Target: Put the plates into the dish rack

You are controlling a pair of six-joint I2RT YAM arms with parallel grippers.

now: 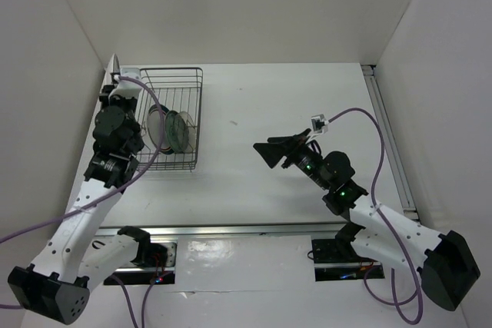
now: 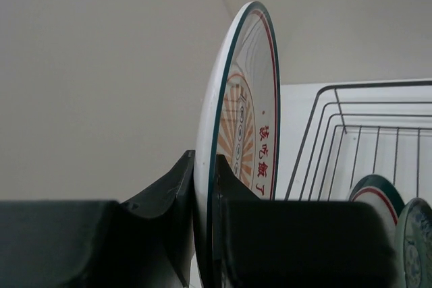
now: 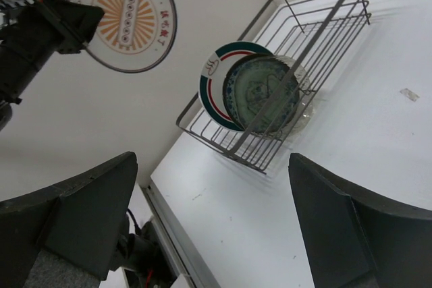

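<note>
Sunburst plate (image 2: 246, 99): white, dark green rim, red inner ring, orange rays and red characters on the face. Carried upright on edge, lower rim pinched between the two dark fingers of left gripper (image 2: 204, 161), clamped tight on it. Raised off the bench (image 1: 292, 97), close to the left wall, just beside the far left corner of dish rack (image 1: 171, 117) and outside its wires. Dish rack: dark wire basket, set at the far left corner of the bench, long side along the left edge. Inside, toward its near end, three plates on edge among the tines: green-red ringed plate (image 3: 212, 89) behind, teal-patterned plate (image 3: 260, 92) just in front, overlapping it in the right wrist view, a clear glass one beyond the teal-patterned plate; touching or apart, impossible to tell. Right gripper (image 1: 267, 151): fingers spread wide, nothing between them, hanging above the middle of the bench toward the right edge, well apart from the rack and facing it.
</note>
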